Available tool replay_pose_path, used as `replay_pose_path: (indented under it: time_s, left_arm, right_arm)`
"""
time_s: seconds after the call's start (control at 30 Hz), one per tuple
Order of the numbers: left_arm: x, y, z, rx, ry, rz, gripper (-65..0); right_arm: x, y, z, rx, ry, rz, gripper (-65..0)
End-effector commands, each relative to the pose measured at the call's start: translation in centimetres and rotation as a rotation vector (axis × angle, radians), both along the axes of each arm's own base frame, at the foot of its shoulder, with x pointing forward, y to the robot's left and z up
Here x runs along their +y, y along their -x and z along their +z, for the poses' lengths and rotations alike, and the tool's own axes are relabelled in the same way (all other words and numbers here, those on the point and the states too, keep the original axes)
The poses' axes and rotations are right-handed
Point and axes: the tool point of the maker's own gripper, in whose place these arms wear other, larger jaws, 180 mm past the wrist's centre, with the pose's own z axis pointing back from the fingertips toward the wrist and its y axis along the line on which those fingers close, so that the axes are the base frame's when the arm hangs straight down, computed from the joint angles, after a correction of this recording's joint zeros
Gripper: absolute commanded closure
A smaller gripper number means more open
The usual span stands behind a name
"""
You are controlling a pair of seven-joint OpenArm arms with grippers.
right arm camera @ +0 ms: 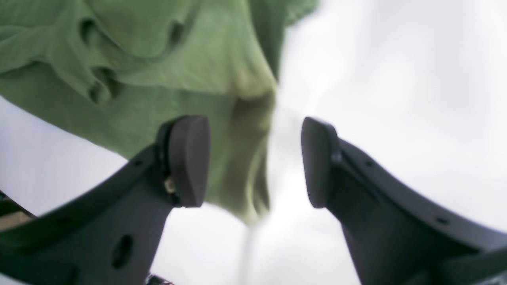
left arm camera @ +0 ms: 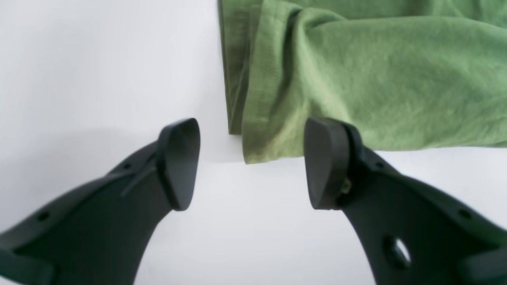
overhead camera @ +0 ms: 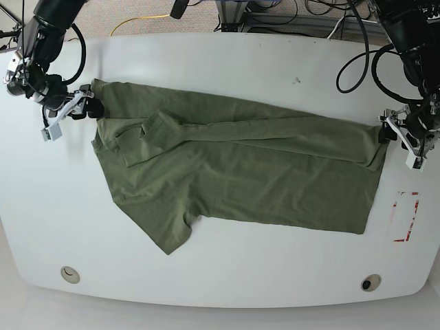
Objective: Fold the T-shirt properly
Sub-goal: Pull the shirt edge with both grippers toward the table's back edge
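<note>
The olive-green T-shirt [overhead camera: 234, 179] lies spread across the white table [overhead camera: 227, 275], its upper part folded over along its length, with one sleeve pointing to the front left. My left gripper [left arm camera: 253, 164] is open, low over the table, and a corner of the T-shirt [left arm camera: 376, 79] lies below its fingertips; in the base view the left gripper [overhead camera: 386, 133] is at the shirt's right edge. My right gripper [right arm camera: 253, 160] is open above a corner of the T-shirt [right arm camera: 138, 79]; in the base view the right gripper [overhead camera: 93, 108] is at the shirt's upper left corner.
A red-outlined mark [overhead camera: 405, 216] lies on the table to the right of the shirt. Two round inserts [overhead camera: 69, 275] [overhead camera: 371, 282] sit near the front edge. Cables [overhead camera: 275, 17] run behind the table's far edge.
</note>
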Motion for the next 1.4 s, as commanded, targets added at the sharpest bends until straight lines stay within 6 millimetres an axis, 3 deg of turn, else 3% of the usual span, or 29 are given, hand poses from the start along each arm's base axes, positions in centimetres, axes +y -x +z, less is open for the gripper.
replay_pose_path:
  time_s: [0.0,0.07,0.27,0.63,0.7,0.83,0.93,1.1,1.23,1.37]
  left_arm:
    - [0.6,-1.1,1.9,-0.060,-0.015,-0.002,-39.0]
    - [0.6,-1.1,1.9,-0.061,-0.012,-0.002,-39.2]
    - [0.4,-1.2,1.9,-0.063,-0.009,-0.004,-39.3]
    - [0.4,-2.1,2.7,-0.093,-0.008,-0.005,-39.4]
    - [0.4,-2.9,3.5,-0.126,-0.007,-0.004,-39.6]
    - [1.0,-3.5,4.0,-0.156,0.012,0.070,-39.7]
    - [0.7,-3.7,3.9,-0.154,0.022,0.081,-44.9]
    - [0.2,-3.7,3.4,-0.154,0.046,0.101,-56.4]
    - [0.1,-3.9,3.1,-0.145,0.056,0.140,-57.1]
    - [0.3,-3.1,0.3,-0.078,0.104,0.173,-57.1]
  right_arm:
    - [-1.3,0.4,1.0,-0.031,0.025,-0.013,-35.5]
    - [-1.7,0.8,1.0,-0.026,0.028,-0.026,-36.0]
    - [-1.1,3.0,-0.5,0.027,0.009,-0.035,-51.2]
    - [1.9,4.2,-2.4,0.054,-0.076,-0.049,-49.3]
    - [2.1,4.2,-2.5,0.055,-0.081,-0.048,-44.4]
    - [2.7,4.4,-2.7,0.058,-0.097,-0.052,-19.2]
    - [2.8,4.3,-2.8,0.057,-0.100,-0.052,-8.9]
    - [3.3,4.5,-3.0,0.067,-0.103,-0.033,-8.9]
    - [3.4,4.5,-3.0,0.067,-0.107,-0.034,-8.9]
    - [3.4,4.6,-3.0,0.068,-0.108,-0.038,-8.9]
